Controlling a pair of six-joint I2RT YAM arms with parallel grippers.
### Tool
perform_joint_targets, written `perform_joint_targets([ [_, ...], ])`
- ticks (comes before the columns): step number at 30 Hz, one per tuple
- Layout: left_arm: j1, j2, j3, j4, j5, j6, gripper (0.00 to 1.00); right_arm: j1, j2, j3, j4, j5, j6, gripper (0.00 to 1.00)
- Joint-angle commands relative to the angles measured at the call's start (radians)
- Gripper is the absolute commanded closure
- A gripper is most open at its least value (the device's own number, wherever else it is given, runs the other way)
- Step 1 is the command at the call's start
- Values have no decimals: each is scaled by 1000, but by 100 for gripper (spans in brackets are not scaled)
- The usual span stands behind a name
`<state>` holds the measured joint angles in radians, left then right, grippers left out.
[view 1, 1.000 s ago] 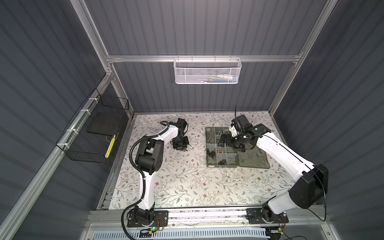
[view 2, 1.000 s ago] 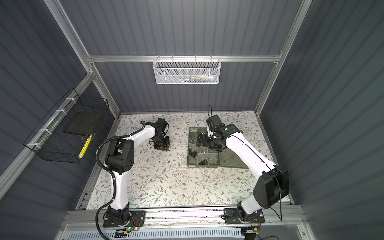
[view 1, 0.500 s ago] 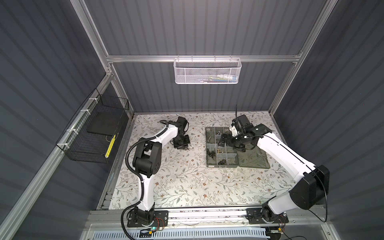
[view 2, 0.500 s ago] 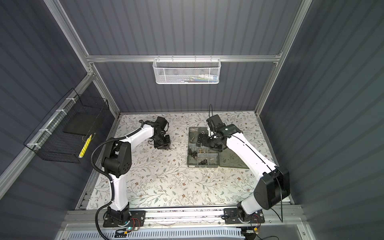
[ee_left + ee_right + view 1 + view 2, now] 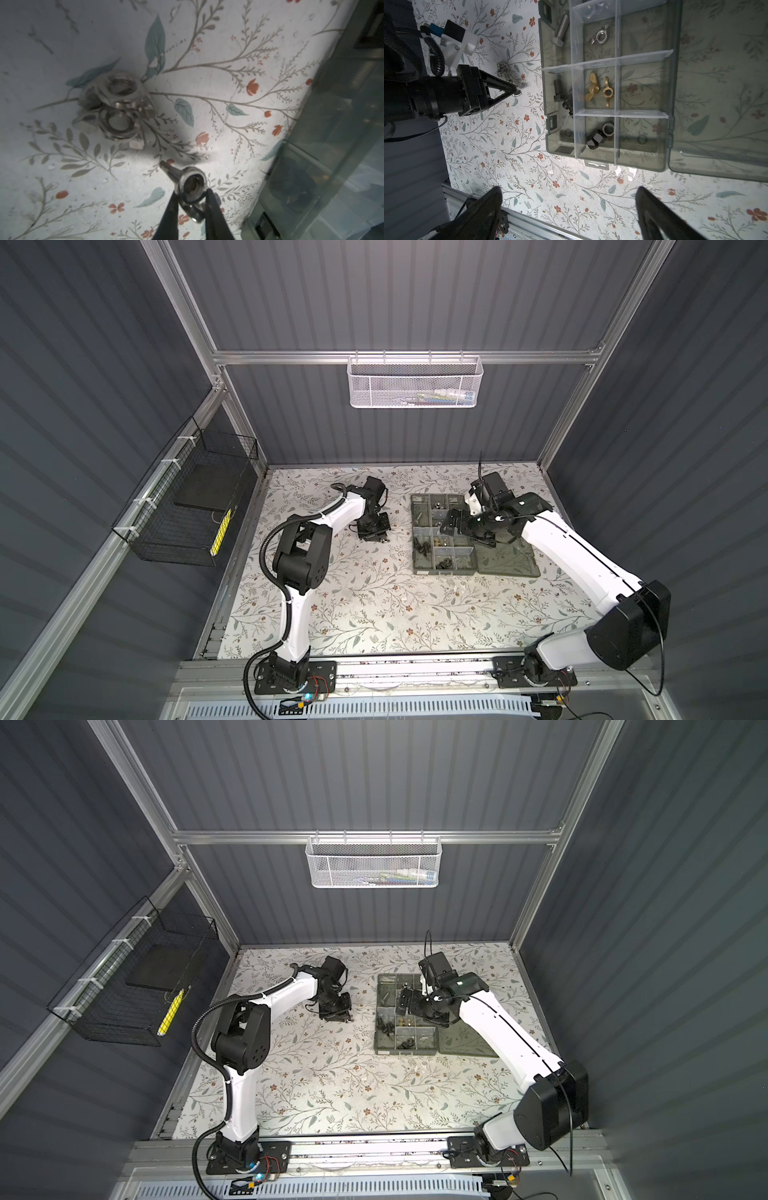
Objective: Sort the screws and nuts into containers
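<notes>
Legible text, labels, brands, numbers: none. Yellow strip [image 5: 220, 526] in wire basket [image 5: 166, 549]: markings too small to read. White basket [image 5: 390, 385] contents: blurred, unreadable.

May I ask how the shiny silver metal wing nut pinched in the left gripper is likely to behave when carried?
The shiny silver wing nut looks solid metal: probably stiff, heavy for its size. Polished and rounded, pinched by the left gripper at narrow tips, it may swivel or slip. Dropped, its protruding wing would likely stop it rolling.
</notes>
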<state>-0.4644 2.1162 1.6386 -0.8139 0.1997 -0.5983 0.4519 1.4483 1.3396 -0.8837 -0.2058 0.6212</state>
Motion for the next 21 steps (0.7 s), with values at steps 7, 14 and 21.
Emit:
perform_joint_targets([
  [7,-23,59,-36,-6,-11,5,70,-20,-44,-32,-5,3,7,1],
  [14,-25,67,-18,-18,-31,9,65,-30,-54,-48,-3,-3,9,1],
  [21,-13,74,45,-76,-110,23,61,-32,-48,-44,-1,-7,3,1],
])
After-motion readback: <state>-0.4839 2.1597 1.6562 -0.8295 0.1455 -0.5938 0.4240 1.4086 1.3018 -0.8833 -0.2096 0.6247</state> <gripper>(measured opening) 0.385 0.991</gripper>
